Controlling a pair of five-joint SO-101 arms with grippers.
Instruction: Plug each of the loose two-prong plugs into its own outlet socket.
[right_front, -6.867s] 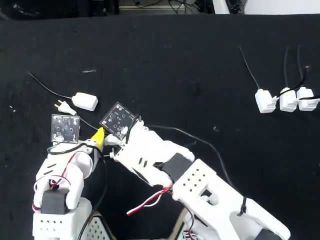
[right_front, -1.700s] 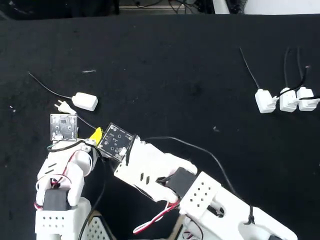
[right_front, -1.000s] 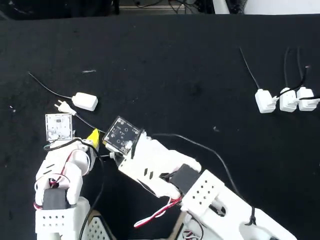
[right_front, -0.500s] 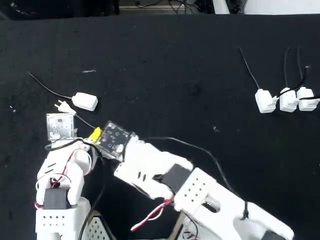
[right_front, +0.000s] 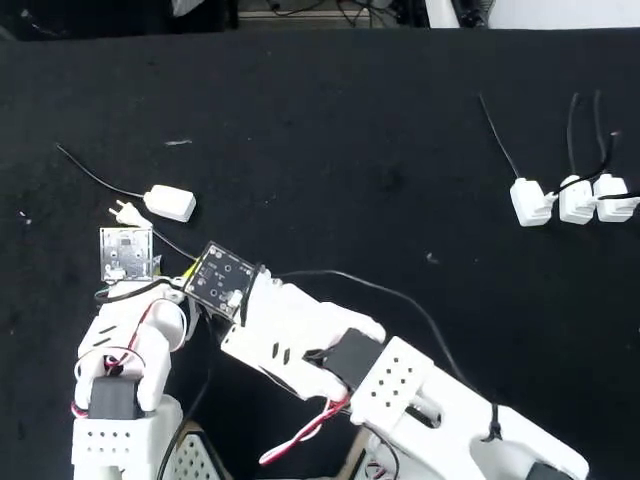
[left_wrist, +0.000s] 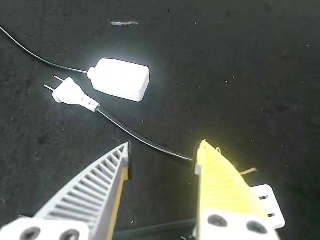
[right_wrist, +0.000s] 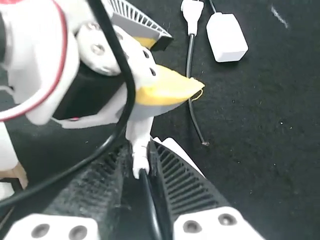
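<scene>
Left gripper (left_wrist: 164, 150): fingers spread over black table (right_front: 350, 150). Loose plug (left_wrist: 70, 93) lies ahead of it, just beside white outlet socket (left_wrist: 120, 80), prongs pointing away from socket, cord running toward yellow fingertip. Right gripper (right_wrist: 140, 150): fingers pinching second white plug (right_wrist: 140, 157), close beside left gripper.

The table (right_front: 350, 120) is black; the loose plug (left_wrist: 70, 93), the socket block (left_wrist: 120, 79) and the gripped plug (right_wrist: 138, 131) are white, with black cords (left_wrist: 140, 138). The left gripper (left_wrist: 164, 145) has one yellow ribbed finger (left_wrist: 220, 190) and one grey ribbed finger (left_wrist: 95, 192); the fingers (right_wrist: 187, 187) of the right gripper (right_wrist: 140, 146) are black and ribbed.
</scene>
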